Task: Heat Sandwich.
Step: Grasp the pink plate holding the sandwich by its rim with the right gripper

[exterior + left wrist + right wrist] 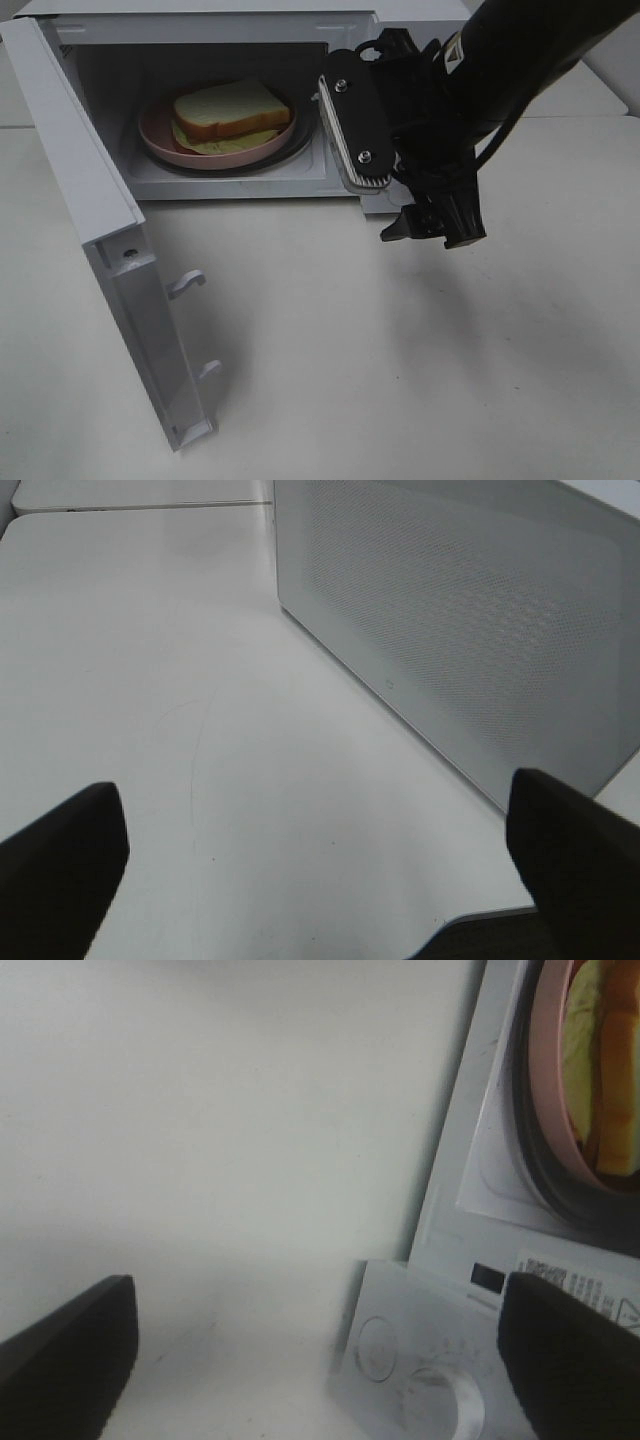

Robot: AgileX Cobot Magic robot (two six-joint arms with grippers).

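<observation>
Left gripper (320, 870): jaws apart, empty, microwave (470, 630) wall ahead of it. Door (110, 250) stands wide open. Sandwich (228, 108) lies on its plate (160, 135) inside, ahead and left of the right gripper (320, 1355), whose jaws are apart and empty. Judgement: closing comes next, and the door's free edge lies well left of the right gripper.

No wording can be read anywhere. The microwave (452, 1200) has a small label (565, 1275) of fine print on its front, just above the control dial (440, 1400). A warning triangle sits at the label's end, and the print is too blurred to read.
</observation>
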